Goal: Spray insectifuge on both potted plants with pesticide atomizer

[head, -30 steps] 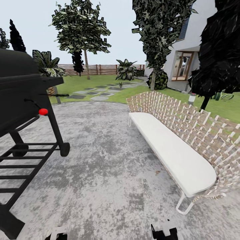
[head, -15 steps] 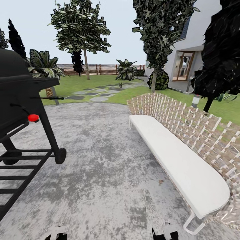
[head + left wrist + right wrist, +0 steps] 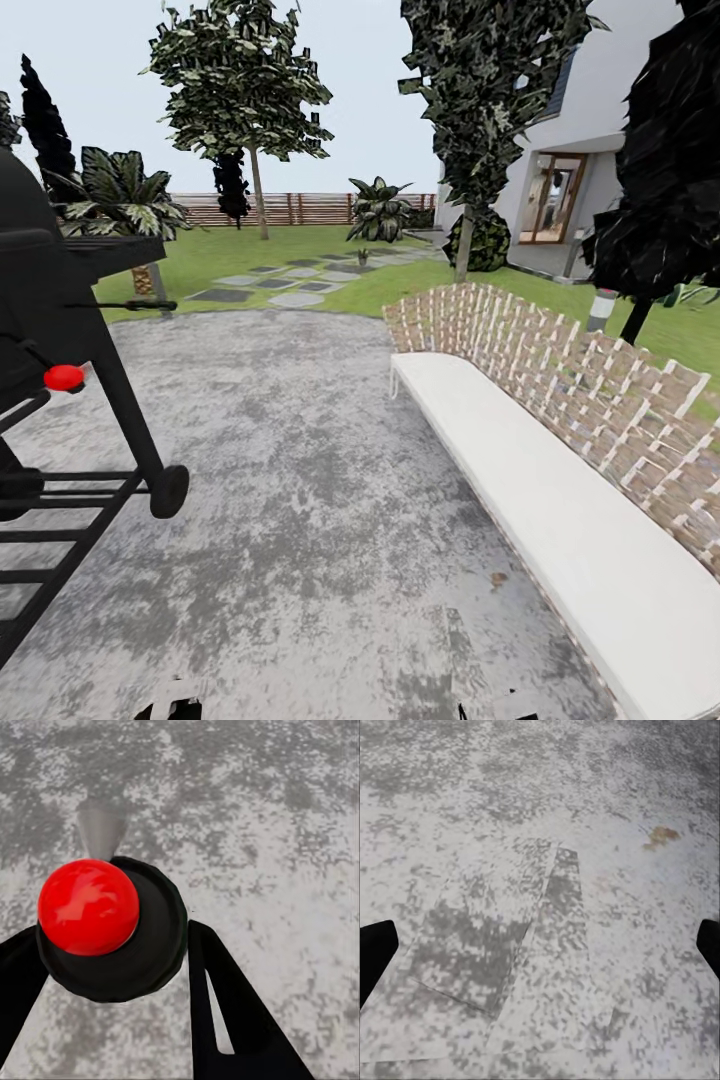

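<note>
Left hand (image 3: 111,945) is clamped around the red-capped atomizer (image 3: 112,919) while the right hand (image 3: 540,945) is spread wide, holding nothing. What looks like a potted plant (image 3: 362,257) sits far off, upper middle of the head view - straight ahead past the paving (image 3: 300,480).

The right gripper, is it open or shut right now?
Open. In the right wrist view its two dark fingertips sit far apart with only bare speckled paving between them.
</note>
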Controlling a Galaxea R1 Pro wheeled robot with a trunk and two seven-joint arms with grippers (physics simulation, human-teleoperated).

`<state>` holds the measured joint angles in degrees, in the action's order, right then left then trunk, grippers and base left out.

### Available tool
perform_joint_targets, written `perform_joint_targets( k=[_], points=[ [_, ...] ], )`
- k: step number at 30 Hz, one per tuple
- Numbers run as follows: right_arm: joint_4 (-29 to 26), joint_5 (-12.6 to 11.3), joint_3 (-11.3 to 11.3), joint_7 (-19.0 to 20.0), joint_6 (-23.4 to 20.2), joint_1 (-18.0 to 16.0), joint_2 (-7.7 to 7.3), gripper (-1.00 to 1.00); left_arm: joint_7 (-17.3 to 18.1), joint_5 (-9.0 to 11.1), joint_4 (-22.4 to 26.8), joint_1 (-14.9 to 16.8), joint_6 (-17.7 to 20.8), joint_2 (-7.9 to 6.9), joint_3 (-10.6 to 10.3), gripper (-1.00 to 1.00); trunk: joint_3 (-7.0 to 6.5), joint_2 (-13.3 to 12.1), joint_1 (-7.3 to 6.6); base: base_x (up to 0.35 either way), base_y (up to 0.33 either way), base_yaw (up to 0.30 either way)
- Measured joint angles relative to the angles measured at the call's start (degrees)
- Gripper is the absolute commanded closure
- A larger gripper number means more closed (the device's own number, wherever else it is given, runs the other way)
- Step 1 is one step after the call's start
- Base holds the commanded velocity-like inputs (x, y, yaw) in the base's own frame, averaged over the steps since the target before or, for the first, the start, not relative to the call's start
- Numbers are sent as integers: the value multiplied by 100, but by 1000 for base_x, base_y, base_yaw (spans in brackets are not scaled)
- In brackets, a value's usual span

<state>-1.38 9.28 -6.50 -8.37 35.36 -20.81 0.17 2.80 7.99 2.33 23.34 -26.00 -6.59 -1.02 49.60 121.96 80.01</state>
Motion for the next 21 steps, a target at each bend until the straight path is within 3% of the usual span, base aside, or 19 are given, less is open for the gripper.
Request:
perform_joint_targets(
  k=[21],
  points=[
    [0, 0, 0, 0, 0, 10, 0, -100, 0, -2, 5, 0, 0, 10, 1, 100, 0, 0, 0, 337, 110, 0]
  ],
)
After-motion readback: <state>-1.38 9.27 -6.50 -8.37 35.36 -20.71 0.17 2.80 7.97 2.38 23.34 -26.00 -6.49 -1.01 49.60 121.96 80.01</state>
